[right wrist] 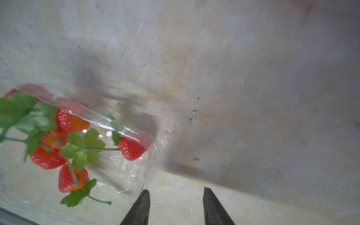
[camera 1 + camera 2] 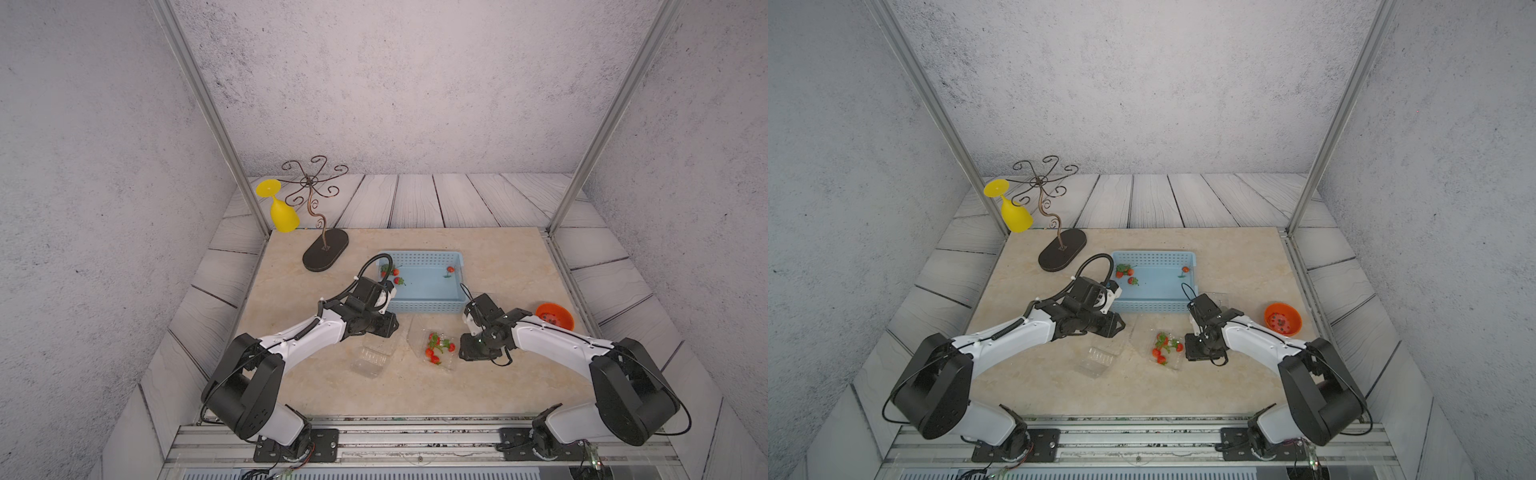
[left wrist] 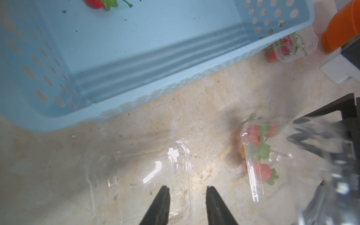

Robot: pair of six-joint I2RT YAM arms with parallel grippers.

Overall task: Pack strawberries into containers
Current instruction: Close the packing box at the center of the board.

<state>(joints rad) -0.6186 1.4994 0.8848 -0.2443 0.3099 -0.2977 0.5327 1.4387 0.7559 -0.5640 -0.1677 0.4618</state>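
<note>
Several strawberries [image 2: 395, 272] lie in the light blue basket [image 2: 424, 305], most at its left end and one at the far right. An empty clear container [image 2: 372, 357] lies open in front of the basket. My left gripper [image 2: 391, 328] hovers over it, and its partly open fingers [image 3: 187, 188] are not touching it. A second container [image 2: 436, 349] holds several strawberries [image 1: 131, 148]. My right gripper [image 1: 176, 190] stands open beside its corner, one fingertip [image 1: 145, 194] at the clear wall. A third container [image 3: 290, 46] with berries sits by the basket's corner.
An orange bowl [image 2: 555, 316] stands at the right edge, behind the right arm. A metal scroll stand [image 2: 324, 249] with a yellow glass [image 2: 282, 214] occupies the back left corner. Frame posts flank the marble tabletop [image 2: 519, 257].
</note>
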